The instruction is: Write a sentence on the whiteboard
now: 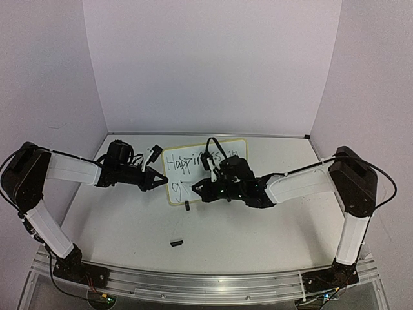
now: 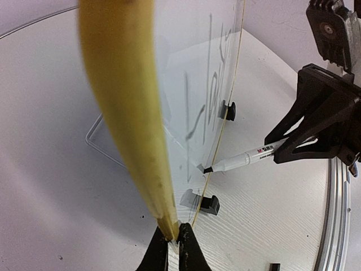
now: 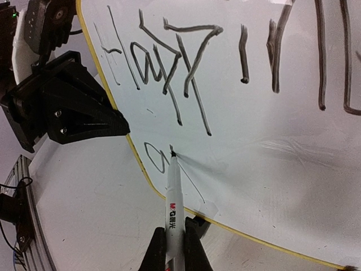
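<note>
The sentence (image 3: 169,62) has its first line written, the second barely begun ahead of the marker (image 3: 174,197) pinched by the right fingers (image 3: 153,257); the whiteboard (image 3: 271,186) is pinched by the left fingers (image 2: 157,255).

Marker (image 3: 174,195) tip on whiteboard (image 3: 271,147), left tool (image 2: 172,234) at edge

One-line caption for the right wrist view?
Right gripper holds the marker, tip on the whiteboard, starting the second line of the sentence.

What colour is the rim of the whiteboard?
Pale yellow. The whiteboard rim shows best in the left wrist view, close up.
</note>
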{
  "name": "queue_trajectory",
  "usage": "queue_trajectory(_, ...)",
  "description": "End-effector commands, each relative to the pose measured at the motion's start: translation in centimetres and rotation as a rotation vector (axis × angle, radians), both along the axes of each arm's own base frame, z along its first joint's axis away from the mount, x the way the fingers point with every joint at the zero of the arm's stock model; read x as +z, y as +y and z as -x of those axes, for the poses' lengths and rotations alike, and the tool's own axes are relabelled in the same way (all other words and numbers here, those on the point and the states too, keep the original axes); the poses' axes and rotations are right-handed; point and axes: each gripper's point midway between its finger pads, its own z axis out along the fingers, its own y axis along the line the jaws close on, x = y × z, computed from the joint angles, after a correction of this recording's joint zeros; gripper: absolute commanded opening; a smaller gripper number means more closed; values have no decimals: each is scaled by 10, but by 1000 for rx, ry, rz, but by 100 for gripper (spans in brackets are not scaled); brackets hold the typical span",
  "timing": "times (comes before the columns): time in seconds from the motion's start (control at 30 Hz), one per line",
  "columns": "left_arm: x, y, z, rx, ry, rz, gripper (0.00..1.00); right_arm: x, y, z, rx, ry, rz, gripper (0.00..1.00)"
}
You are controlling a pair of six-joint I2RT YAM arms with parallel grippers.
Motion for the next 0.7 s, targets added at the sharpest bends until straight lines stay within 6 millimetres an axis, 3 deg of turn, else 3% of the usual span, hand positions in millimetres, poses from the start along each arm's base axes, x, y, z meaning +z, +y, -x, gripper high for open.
queue_trajectory(0.0, -4, 10, -13, 62, -36, -55, 0, -22, -13, -1, -45, 44, 39, 0)
queue_trajectory(0.33, -3, 10, -13, 61, -38, -55, 0, -20, -11, 0, -35, 45, 38, 0)
queue_trajectory(0.67, -3, 10, -13, 61, -37, -54, 0, 29, -8, -8, -57, -36, -58, 0)
